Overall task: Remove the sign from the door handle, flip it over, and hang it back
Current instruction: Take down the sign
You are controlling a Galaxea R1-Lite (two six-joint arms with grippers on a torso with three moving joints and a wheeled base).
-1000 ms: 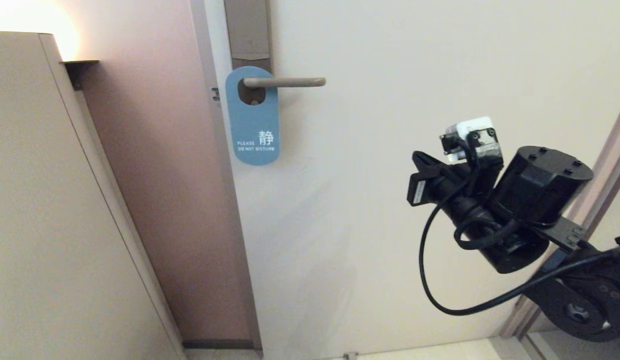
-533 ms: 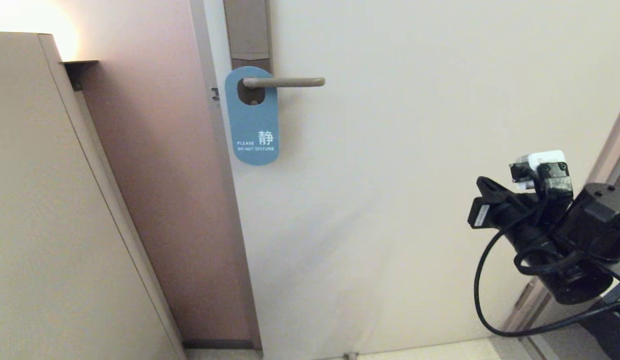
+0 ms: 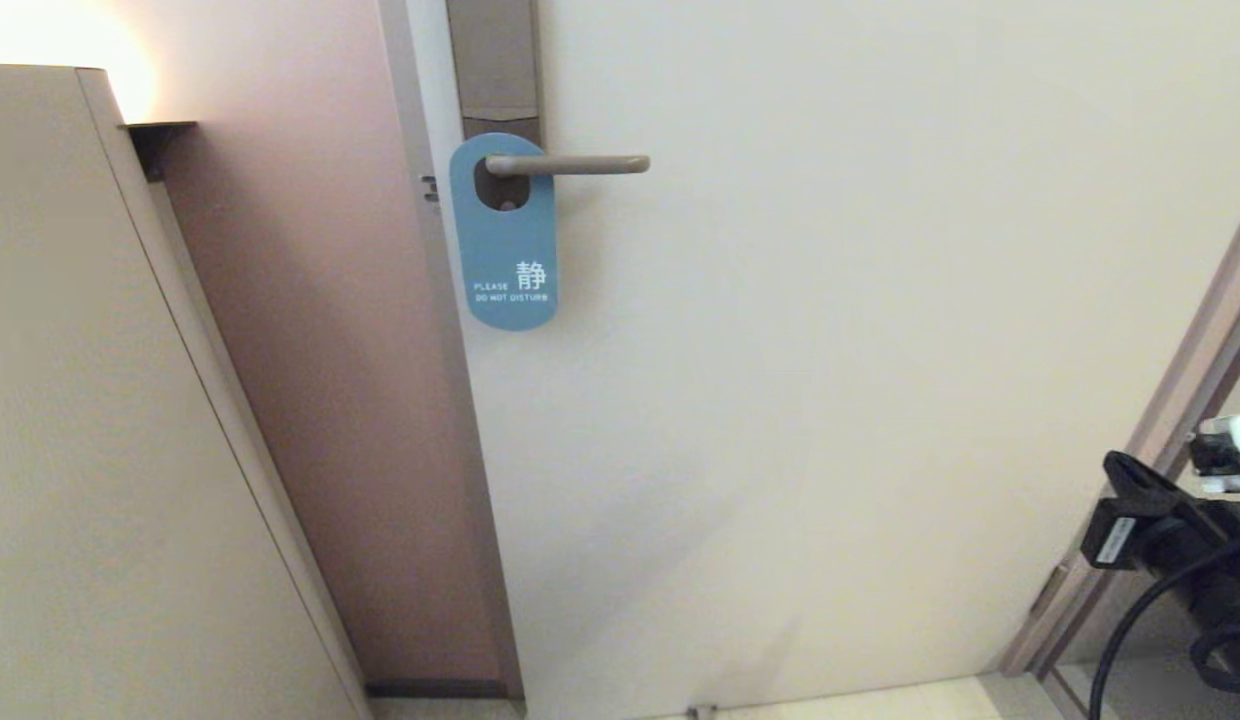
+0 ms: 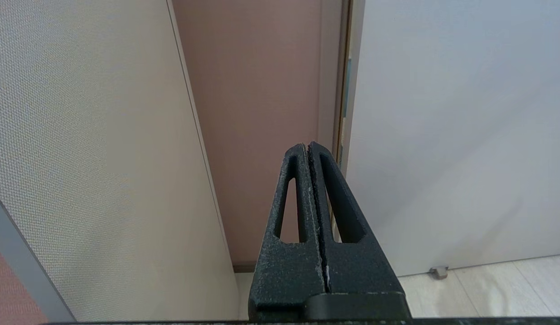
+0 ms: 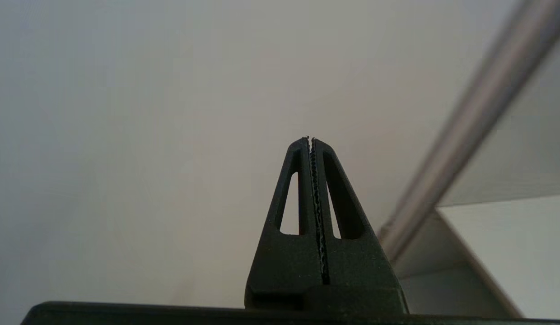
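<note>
Black plastic fills the nearest part of both my wrist views: two grippers, each with two slotted fingers pressed flat together and nothing pinched between them. My left gripper points low at the gap where one pinkish wall panel meets the door, with a strip of pale floor and one small door stop below. It is out of my head view. My right gripper faces bare door surface beside one slanting metal frame strip; in the head view I see it at the lower right edge, well apart from the handle.

Farther off, I count one sign, blue face outward with white lettering, hanging upright by its oval hole on the door handle. That is one lever, horizontal, threaded through the hole, with its free end pointing right. One tall grey-brown backplate rises behind and above it. To the left stands one beige textured partition, a lamp glow above its top corner.
</note>
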